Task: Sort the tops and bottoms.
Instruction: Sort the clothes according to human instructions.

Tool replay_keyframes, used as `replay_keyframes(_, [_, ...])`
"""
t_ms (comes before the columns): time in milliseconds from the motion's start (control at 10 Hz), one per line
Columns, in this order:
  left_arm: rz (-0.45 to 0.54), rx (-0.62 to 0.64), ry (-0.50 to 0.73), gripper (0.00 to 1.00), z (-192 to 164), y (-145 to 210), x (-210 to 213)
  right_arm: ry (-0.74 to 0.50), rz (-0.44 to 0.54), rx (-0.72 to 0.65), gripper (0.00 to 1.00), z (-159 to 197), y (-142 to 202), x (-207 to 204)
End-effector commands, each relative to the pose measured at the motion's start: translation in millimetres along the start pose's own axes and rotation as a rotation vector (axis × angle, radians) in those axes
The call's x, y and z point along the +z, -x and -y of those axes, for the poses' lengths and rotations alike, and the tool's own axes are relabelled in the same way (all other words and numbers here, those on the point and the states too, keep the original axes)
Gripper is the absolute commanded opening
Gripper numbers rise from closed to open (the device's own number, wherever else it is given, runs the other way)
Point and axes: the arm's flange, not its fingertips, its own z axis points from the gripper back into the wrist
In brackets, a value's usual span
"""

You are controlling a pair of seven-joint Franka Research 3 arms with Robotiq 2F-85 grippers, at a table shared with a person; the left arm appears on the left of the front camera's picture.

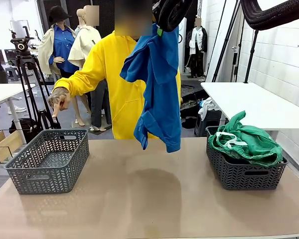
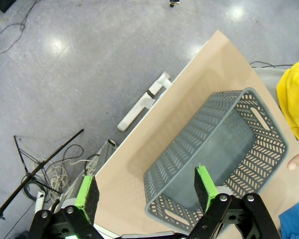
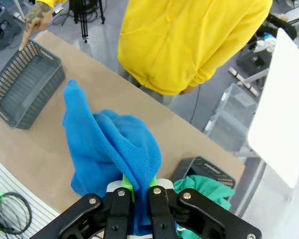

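A bright blue shirt (image 1: 157, 84) hangs high over the middle of the table, with my right gripper (image 1: 162, 27) shut on its top. From the right wrist camera the blue shirt (image 3: 112, 149) is pinched between the green pads (image 3: 125, 180). Green shorts (image 1: 246, 142) with a white drawstring lie heaped in the grey basket (image 1: 249, 174) on the right, also seen as the green shorts (image 3: 202, 191). My left gripper (image 2: 144, 189) is open above the table's left edge, near the empty grey basket (image 2: 222, 149).
The empty grey basket (image 1: 50, 159) stands at the left. A person in a yellow hoodie (image 1: 112, 79) stands across the table, one hand (image 1: 59, 99) pointing a finger down at that basket. A white table (image 1: 254, 102) stands behind on the right.
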Motion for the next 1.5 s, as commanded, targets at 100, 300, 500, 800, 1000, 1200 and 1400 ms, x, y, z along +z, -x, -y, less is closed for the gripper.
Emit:
replay_keyframes(100, [0.002, -0.008, -0.019, 1.00, -1.8, -1.2, 2.0, 0.054, 0.045, 0.021, 0.00, -14.9, -50.3, -0.7])
replay_keyframes(300, [0.002, -0.008, -0.019, 1.00, -1.8, -1.2, 2.0, 0.033, 0.196, -0.004, 0.00, -42.0, -137.1, -0.6])
replay_keyframes(500, [0.002, -0.008, -0.019, 1.00, -1.8, -1.2, 2.0, 0.013, 0.272, 0.029, 0.00, -77.2, -217.3, -1.5])
replay_keyframes(800, [0.002, -0.008, -0.019, 1.00, -1.8, -1.2, 2.0, -0.023, 0.324, 0.108, 0.00, -155.2, -299.0, 10.1])
replay_keyframes(1000, [0.002, -0.008, -0.019, 1.00, -1.8, -1.2, 2.0, -0.061, 0.360, 0.025, 0.00, -196.7, -319.6, 3.1])
replay_keyframes(1200, [0.002, -0.008, -0.019, 1.00, -1.8, -1.2, 2.0, -0.129, 0.392, -0.052, 0.00, -237.5, -339.8, -13.2])
replay_keyframes(1400, [0.002, -0.008, -0.019, 1.00, -1.8, -1.2, 2.0, -0.140, 0.330, -0.004, 0.00, -270.7, -352.4, -53.3])
